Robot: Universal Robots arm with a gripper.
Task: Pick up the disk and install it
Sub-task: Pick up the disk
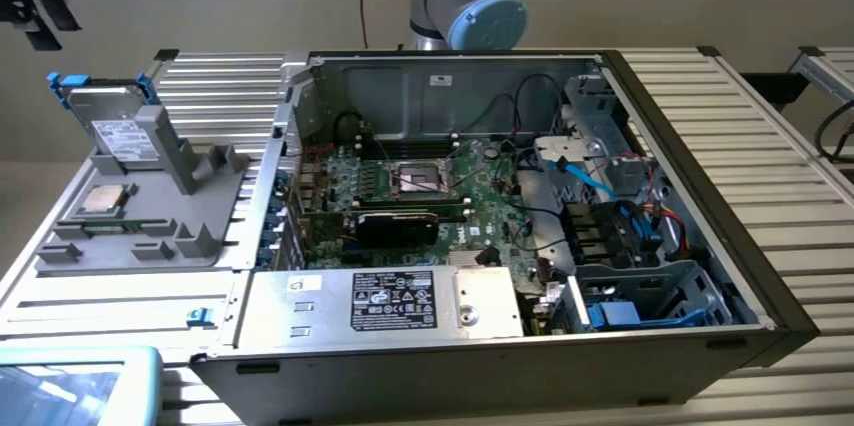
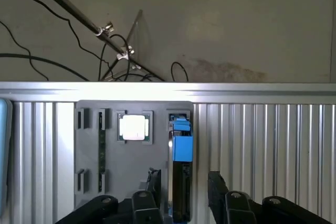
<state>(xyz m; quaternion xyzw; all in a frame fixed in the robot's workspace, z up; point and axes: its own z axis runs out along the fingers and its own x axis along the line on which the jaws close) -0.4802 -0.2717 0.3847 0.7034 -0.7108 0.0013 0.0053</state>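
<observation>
Wrist view: looking past the gripper [image 2: 184, 195] onto the disk [image 2: 181, 166], stood on edge in a slot of the grey holder [image 2: 131, 166], with a blue rail showing along its edge. Jaws spread, still above the disk and well clear of it, with nothing pinched. Processor chip [image 2: 133, 127] flat in its own recess beside the disk's slot, apart from it.

Exterior view: same disk [image 1: 115, 126] upright at the holder's end farther from the camera, on the exterior view's left, well apart from the open computer case [image 1: 534, 376]. Not yet lifted, not yet installed.

Likely to handle as a stiff, dense slab — heavy for its size, with no give under pressure. Probably slick on the bare metal and on the printed label, so apt to slide in a weak pinch. Best treated as fragile: no knocks, no drops, no scraping against the slot walls.

Best taken across the two broad faces, near the upper edge where it stands clear of the holder, and centred between the blue rails so as not to tip. Better not gripped by the plastic rails themselves — thin, and likelier to flex or crack.
</observation>
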